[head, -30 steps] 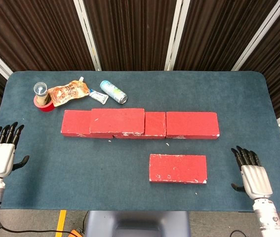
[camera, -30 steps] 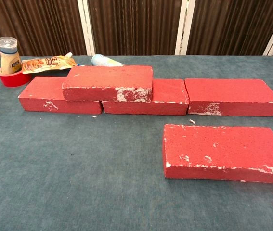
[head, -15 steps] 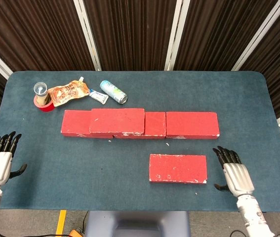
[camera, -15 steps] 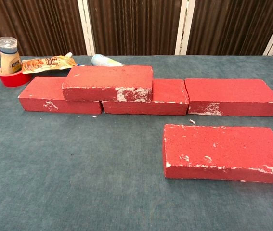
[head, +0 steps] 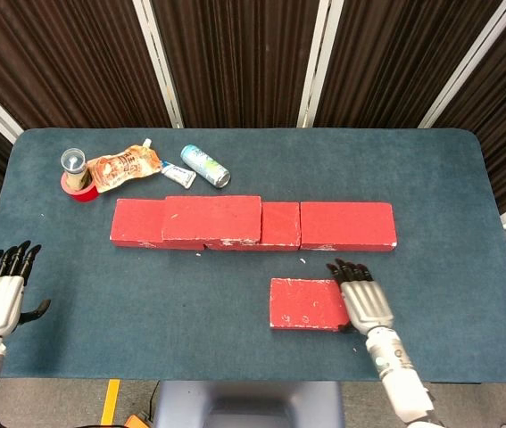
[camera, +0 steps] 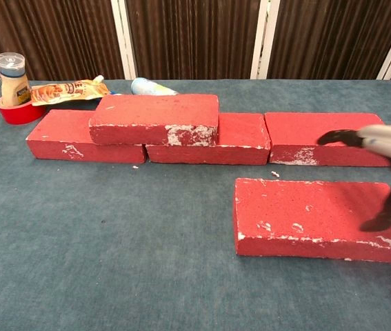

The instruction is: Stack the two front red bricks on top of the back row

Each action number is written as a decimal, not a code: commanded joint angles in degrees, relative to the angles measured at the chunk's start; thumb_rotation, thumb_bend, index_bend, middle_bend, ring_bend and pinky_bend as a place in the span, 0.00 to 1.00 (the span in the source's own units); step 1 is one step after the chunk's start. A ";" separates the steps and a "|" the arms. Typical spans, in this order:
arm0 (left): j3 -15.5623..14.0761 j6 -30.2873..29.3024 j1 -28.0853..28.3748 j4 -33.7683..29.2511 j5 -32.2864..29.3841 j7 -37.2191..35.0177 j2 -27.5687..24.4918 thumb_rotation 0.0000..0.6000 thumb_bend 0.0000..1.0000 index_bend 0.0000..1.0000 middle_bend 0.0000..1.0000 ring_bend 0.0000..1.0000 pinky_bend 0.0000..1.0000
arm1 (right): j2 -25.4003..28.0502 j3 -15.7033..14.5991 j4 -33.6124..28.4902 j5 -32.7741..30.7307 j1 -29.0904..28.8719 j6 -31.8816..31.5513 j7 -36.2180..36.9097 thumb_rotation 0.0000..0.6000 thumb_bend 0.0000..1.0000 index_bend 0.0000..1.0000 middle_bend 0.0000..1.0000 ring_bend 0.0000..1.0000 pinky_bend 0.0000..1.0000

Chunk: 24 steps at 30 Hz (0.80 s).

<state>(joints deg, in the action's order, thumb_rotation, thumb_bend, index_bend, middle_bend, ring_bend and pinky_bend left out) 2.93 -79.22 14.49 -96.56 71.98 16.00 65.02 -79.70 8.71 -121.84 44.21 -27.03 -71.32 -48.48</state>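
Note:
One red brick lies alone at the front, right of centre. Behind it runs the back row of red bricks, and a further red brick lies stacked on the row's left part. My right hand is over the right end of the front brick, fingers stretched toward the back row. Its thumb points down at the brick's top, and it holds nothing. My left hand is at the table's front left edge, fingers apart and empty; the chest view does not show it.
At the back left stand a small bottle inside a red tape roll, a sauce pouch, a small tube and a lying can. Blue cloth covers the table.
My right hand has moved left from the table's right side onto the right end of the front brick and now shows in the chest view. The left hand shifted slightly; the bricks stayed put.

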 commanded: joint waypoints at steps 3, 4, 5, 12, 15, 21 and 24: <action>-0.46 -1.29 -0.91 0.81 1.70 0.13 1.57 1.00 0.24 0.00 0.00 0.00 0.00 | -1.53 -0.52 0.10 -0.44 -1.49 -1.30 -0.08 1.00 0.00 0.14 0.10 0.02 0.00; -0.47 -1.83 -1.14 0.91 2.08 0.28 1.97 1.00 0.24 0.00 0.00 0.00 0.00 | -1.57 -0.78 0.16 -0.54 -1.68 -1.39 -0.15 1.00 0.00 0.14 0.10 0.02 0.00; -0.43 -2.40 -1.37 0.95 2.44 0.46 2.31 1.00 0.24 0.00 0.00 0.00 0.00 | -1.55 -1.01 0.12 -0.74 -1.86 -1.44 -0.17 1.00 0.00 0.14 0.10 0.02 0.00; -0.17 -4.65 -2.98 1.17 2.82 1.81 4.31 1.00 0.24 0.00 0.00 0.00 0.00 | 0.97 -1.80 -1.62 -1.75 -3.21 -0.43 1.30 1.00 0.00 0.14 0.10 0.02 0.00; 0.21 -4.50 -3.35 1.45 1.92 1.81 4.73 1.00 0.24 0.00 0.00 0.00 0.00 | 3.07 -2.42 -2.87 -3.67 -4.18 1.46 1.66 1.00 0.00 0.13 0.10 0.01 0.00; 0.54 -4.52 -3.56 1.90 2.54 1.90 4.97 1.00 0.24 0.00 0.00 0.00 0.00 | 4.54 -3.64 -1.35 -3.81 -5.82 4.81 3.86 1.00 0.00 0.12 0.09 0.00 0.00; 0.87 -4.60 -3.76 2.09 2.65 1.18 4.89 1.00 0.24 0.00 0.00 0.00 0.00 | 4.42 -4.62 0.08 -2.53 -6.18 5.46 4.74 1.00 0.00 0.12 0.09 0.00 0.00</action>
<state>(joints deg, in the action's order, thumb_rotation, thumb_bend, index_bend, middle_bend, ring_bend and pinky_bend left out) 3.69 -83.79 10.79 -94.55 74.59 17.35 69.93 -75.27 4.49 -122.23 41.20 -32.98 -66.16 -44.08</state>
